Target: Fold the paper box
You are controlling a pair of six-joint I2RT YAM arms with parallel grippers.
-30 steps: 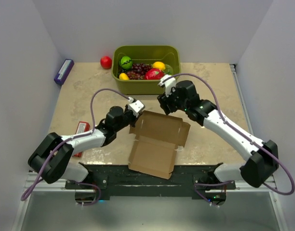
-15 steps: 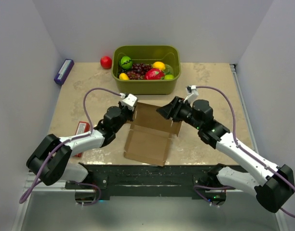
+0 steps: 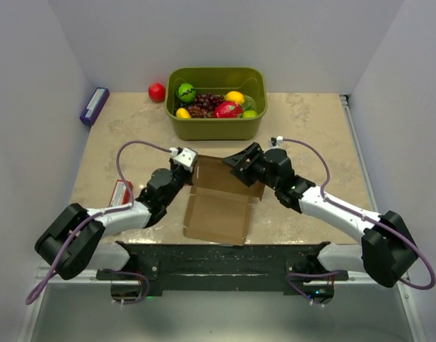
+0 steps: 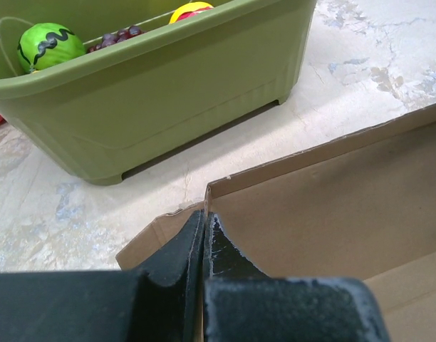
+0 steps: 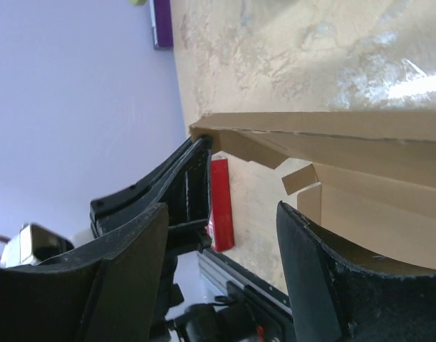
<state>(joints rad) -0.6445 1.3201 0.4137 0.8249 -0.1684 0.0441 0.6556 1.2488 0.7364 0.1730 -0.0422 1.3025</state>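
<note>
While the paper box (image 3: 219, 210) lies open on the tabletop (image 3: 310, 121) on the near side of the green tub (image 3: 216, 130), close to it but not touching, the step in hand is judged to be the raising of the first wall. The panel nearest the tub stands up from the flat base. The rest of the blank lies flat, extending away from the tub toward the arm bases.

The left hand (image 4: 205, 226) has its fingers together, clamped on the corner of the raised panel at the end below the tub's left side. The thin cardboard edge passes between the pads. The right hand (image 5: 221, 214) has its fingers apart and grips nothing. It points at the middle of the same panel, below the tub's middle. Whether it touches the cardboard cannot be told.

Progress is judged early: no side flap is turned in and no tab is seated.

The next move calls for the following:
- The left clamp keeps the panel upright.
- The right hand secures or presses the free end so the side flap can turn inward along its crease.
- Force is kept low, because thin cardboard buckles away from the crease.
</note>
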